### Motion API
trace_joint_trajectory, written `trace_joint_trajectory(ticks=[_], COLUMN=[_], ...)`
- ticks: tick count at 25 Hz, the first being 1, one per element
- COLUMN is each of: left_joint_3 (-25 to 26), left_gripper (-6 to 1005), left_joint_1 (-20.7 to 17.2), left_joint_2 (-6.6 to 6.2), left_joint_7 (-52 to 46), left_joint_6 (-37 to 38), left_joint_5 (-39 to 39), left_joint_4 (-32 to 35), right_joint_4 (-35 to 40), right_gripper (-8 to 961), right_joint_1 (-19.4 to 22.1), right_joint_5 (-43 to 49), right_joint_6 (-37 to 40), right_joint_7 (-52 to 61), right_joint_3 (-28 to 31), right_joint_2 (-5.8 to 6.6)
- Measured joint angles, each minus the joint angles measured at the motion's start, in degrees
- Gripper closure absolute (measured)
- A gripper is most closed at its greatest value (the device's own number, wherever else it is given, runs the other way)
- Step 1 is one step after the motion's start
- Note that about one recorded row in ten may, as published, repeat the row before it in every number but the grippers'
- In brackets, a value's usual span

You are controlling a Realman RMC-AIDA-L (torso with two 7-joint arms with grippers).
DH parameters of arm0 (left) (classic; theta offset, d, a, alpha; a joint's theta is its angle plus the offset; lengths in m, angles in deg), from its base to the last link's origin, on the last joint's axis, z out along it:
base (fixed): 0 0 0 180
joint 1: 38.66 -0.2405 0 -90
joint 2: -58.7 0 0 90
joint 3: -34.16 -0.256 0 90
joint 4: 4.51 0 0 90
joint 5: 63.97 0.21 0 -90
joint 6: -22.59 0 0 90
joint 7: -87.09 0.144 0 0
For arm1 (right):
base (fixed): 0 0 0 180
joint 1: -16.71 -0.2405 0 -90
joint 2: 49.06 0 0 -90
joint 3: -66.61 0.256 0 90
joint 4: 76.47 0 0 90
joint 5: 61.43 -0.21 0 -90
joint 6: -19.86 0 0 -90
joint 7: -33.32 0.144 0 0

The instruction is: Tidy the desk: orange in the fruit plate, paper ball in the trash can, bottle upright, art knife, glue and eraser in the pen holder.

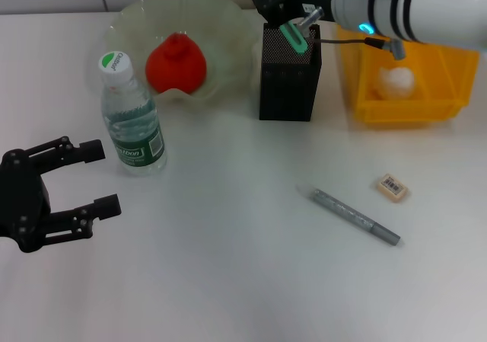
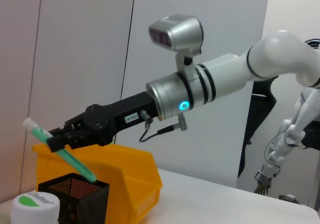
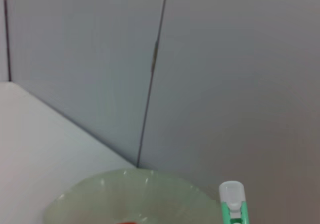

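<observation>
My right gripper (image 1: 293,23) is shut on a green-and-white art knife (image 1: 295,37), held tilted with its lower end at the mouth of the black mesh pen holder (image 1: 289,83). The left wrist view shows the same: art knife (image 2: 65,154), right gripper (image 2: 55,140), pen holder (image 2: 75,201). The orange (image 1: 176,64) lies in the pale-green fruit plate (image 1: 129,22). The bottle (image 1: 131,121) stands upright. A paper ball (image 1: 396,83) sits inside the yellow trash can (image 1: 449,91). A grey glue pen (image 1: 354,215) and the beige eraser (image 1: 393,186) lie on the desk. My left gripper (image 1: 103,178) is open, empty, at the near left.
The trash can stands just right of the pen holder, and the fruit plate just left of it. The right arm (image 1: 411,7) reaches across above the trash can. A grey wall backs the desk.
</observation>
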Motion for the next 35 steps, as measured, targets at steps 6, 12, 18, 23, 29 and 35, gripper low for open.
trace_joint_trajectory(ticks=[6, 12, 18, 23, 29, 35], left_joint_3=[0.0, 0.0, -0.05, -0.27, -0.36, -0.44], left_gripper=[186, 186, 187, 187, 186, 186], left_joint_1=[-0.11, -0.12, 0.19, 0.37, 0.13, -0.18], left_joint_2=[0.1, 0.11, 0.09, 0.08, 0.01, 0.0], left_joint_7=[-0.14, -0.36, -0.37, -0.36, -0.37, -0.43], left_joint_6=[-0.08, -0.15, -0.15, -0.09, 0.26, 0.51], left_joint_5=[0.0, 0.0, 0.0, 0.0, 0.0, 0.01], left_joint_4=[-0.07, -0.07, -0.07, -0.07, 0.0, 0.36], right_joint_4=[-4.09, -6.79, -6.11, -2.28, 11.71, 25.0], right_gripper=[782, 781, 743, 573, 425, 387], right_joint_1=[-1.12, -0.74, 0.11, 0.76, 2.78, -2.58], right_joint_5=[-1.39, -1.45, -2.94, -3.05, -2.68, -0.73], right_joint_6=[-2.5, -2.71, -0.65, 5.86, 27.46, 61.95], right_joint_7=[-0.12, 0.3, 0.36, 0.37, 0.38, 2.22], right_joint_3=[-0.84, -0.47, -0.05, 2.12, 9.98, 21.1], right_joint_2=[0.04, -0.05, -0.04, 0.07, 0.15, 0.28])
